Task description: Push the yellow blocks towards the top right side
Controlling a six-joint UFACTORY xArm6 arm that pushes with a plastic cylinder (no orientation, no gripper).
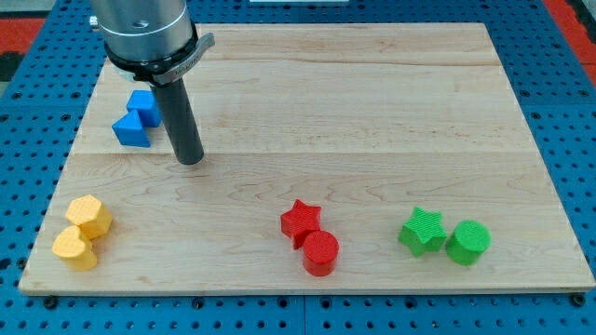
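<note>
On wooden board (372, 112), over blue pegboard (28, 112): tip (190, 160) beside blue blocks (136, 116).

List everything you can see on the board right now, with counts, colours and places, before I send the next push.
yellow blocks: 2, yellow, touching at the board's bottom left; upper one roughly hexagonal, lower one of rounded shape
blue blocks: 2, blue, touching near the view's top left; front one, back one, shapes angular, hard to name
red star: 1, red, bottom centre
red cylinder: 1, red, touching the star's lower right
green star: 1, green, bottom right
green cylinder: 1, green, right beside the green star
wooden board: 1, light wood
my tip: 1, dark rod, just right of the blue blocks, well above the yellow ones
</note>
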